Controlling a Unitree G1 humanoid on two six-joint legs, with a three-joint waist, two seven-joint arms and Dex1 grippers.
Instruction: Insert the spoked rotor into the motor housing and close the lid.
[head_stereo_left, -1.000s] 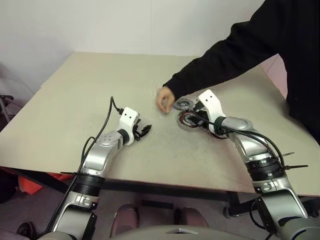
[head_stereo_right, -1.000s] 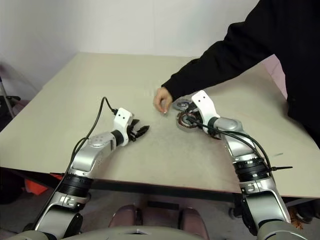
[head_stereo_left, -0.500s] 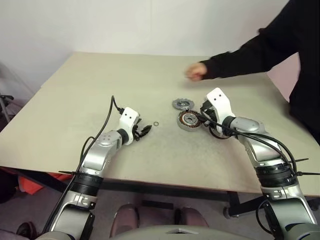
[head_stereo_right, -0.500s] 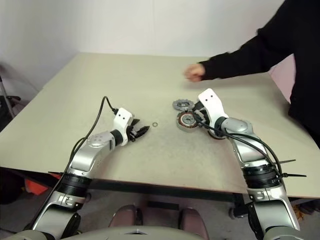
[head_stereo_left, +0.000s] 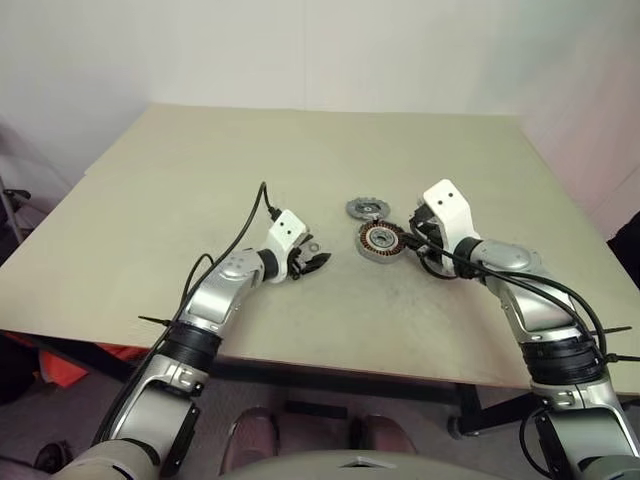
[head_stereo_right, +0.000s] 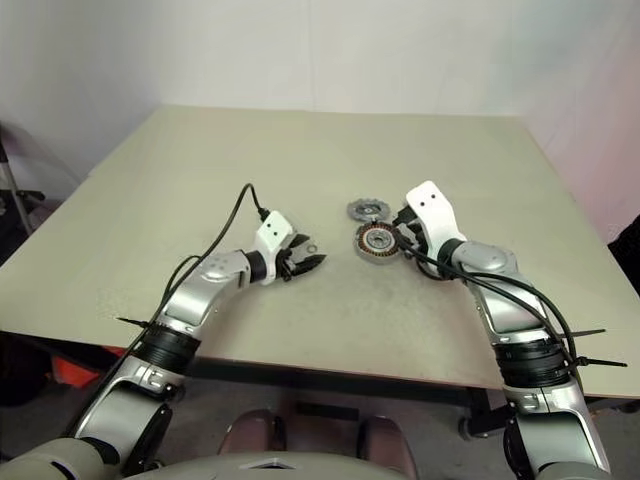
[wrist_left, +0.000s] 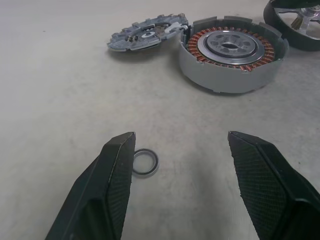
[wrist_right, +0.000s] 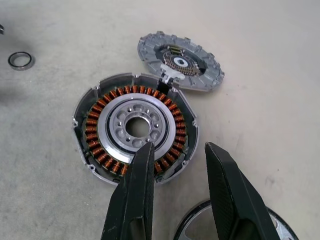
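Note:
The motor housing (head_stereo_left: 381, 240), a round cup with copper coils around a silver centre, sits on the table right of centre. The notched grey lid (head_stereo_left: 366, 208) lies flat just behind it, touching its rim. The dark spoked rotor (wrist_left: 299, 22) rests beside the housing, partly under my right gripper (wrist_right: 177, 150). That gripper hovers over the housing's near rim, open by a narrow gap with nothing between its fingers. My left gripper (wrist_left: 181, 137) is about half open and low over the table, left of the housing and apart from it.
A tiny thin ring (wrist_left: 145, 161) lies on the table right beside one left fingertip (wrist_left: 120, 150). The beige table (head_stereo_left: 200, 180) stretches bare to the left and back. A person's dark clothing (head_stereo_left: 630, 240) shows at the right edge.
The person's hand left the small ring on the table and pulled away out of the middle. My left gripper moved right, up to the ring. The right gripper hardly shifted.

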